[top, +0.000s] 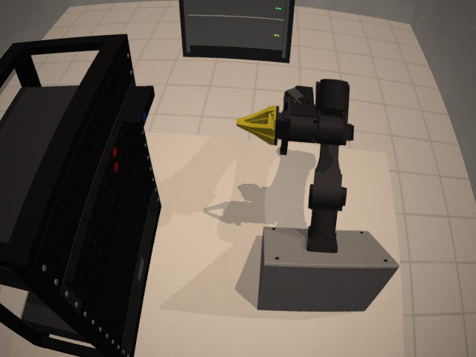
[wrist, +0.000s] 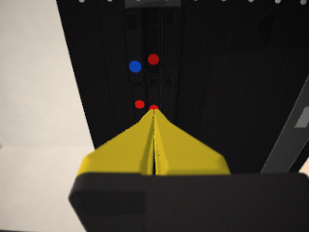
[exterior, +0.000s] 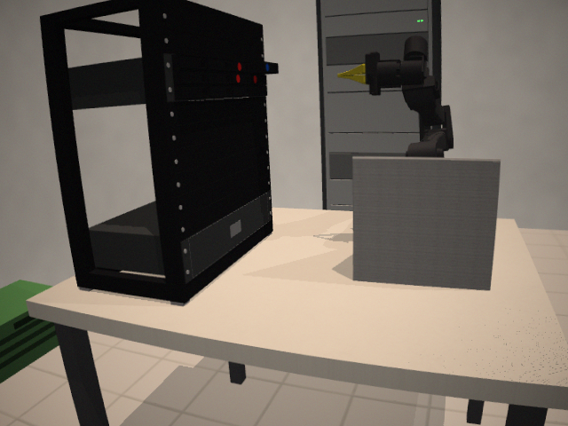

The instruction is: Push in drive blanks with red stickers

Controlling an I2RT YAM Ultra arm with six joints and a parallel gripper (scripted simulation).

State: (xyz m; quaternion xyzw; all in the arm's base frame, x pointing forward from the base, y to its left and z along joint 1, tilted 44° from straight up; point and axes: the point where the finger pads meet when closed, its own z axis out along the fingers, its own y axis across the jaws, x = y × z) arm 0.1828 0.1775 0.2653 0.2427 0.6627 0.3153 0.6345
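Observation:
A black open-frame rack (top: 73,199) stands on the table's left side, and also shows in the exterior view (exterior: 169,151). Near its top front is a row of drive blanks. Three carry red stickers (exterior: 238,66) (exterior: 238,78) (exterior: 255,79). One blank with a blue sticker (exterior: 267,67) sticks out farther than the rest. My gripper (top: 245,123), with yellow pointed fingers, is shut and empty. It points at the rack from well to its right, at the height of the blanks. In the wrist view its tip (wrist: 154,112) lines up just under a red sticker (wrist: 154,106).
The arm's grey base block (top: 323,268) sits on the right of the table. A dark server cabinet (top: 236,28) stands on the floor behind. A green object (exterior: 20,320) lies low beside the table's left edge.

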